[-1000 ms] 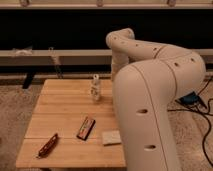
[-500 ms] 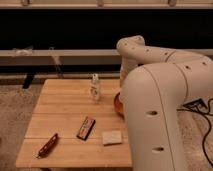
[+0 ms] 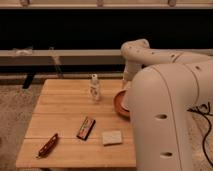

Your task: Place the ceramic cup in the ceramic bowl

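Bottle (image 3: 94, 87), bar (image 3: 86, 128) (dark), sponge (image 3: 112, 137)

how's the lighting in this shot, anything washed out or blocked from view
Camera view: soft even light on the wooden table, with faint shadows; the background above the table is very dark. The pale robot arm looms bright in the foreground, hiding most of the ceramic bowl. The end effector is behind the arm, out of sight, and no ceramic cup shows.
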Tool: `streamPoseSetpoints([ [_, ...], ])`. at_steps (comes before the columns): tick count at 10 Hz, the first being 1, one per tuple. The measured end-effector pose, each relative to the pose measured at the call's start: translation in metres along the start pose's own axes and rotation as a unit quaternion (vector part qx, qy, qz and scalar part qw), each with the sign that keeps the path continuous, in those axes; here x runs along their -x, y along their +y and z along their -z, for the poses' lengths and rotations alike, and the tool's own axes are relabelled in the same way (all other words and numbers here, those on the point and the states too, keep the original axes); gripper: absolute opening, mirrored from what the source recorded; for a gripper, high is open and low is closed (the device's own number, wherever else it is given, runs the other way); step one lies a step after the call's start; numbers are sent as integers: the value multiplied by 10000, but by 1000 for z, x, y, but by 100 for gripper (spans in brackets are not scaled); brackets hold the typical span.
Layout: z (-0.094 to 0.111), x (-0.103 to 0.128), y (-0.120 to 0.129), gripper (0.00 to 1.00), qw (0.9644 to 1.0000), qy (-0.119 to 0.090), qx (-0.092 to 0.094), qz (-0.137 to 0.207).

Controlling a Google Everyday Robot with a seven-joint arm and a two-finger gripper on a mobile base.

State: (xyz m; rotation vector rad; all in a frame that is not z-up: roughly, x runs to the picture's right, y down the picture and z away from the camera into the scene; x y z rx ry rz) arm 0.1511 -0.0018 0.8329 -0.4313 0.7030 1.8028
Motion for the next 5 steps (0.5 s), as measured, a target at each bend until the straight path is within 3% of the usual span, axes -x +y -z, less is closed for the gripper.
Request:
streamPoseSetpoints([
  [5, 33, -15, 17, 80, 9990, -386, 80, 232],
])
